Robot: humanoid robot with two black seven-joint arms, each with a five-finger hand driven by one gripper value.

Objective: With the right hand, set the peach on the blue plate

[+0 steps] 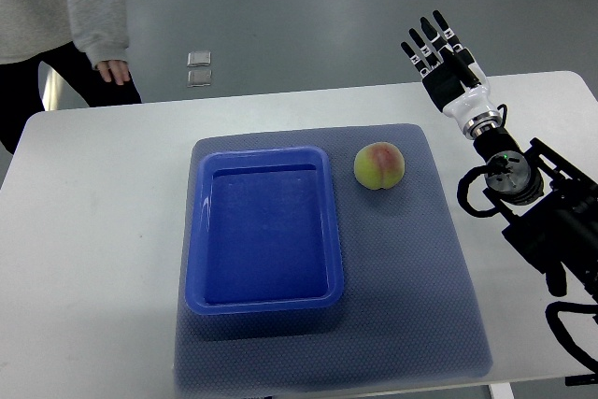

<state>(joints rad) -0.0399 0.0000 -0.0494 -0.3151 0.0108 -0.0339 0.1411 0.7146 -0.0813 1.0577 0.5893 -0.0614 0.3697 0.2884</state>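
White tabletop (93,231), grey mat. Peach (379,165) beside blue plate (266,296), untouched. My right hand (442,58) near far-right edge, fingers extended, empty. Reach step pending; next: lower over peach, grasp.

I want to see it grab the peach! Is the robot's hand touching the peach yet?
Apart. The top view shows the right hand open, up near the table's far edge, with bare mat between it and the peach, which sits beside the blue plate.

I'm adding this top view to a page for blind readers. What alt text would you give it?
A peach sits on a grey mat just right of an empty blue plate, on a white table. The robot's right hand hovers open beyond it, holding nothing; a person stands at the far left corner.
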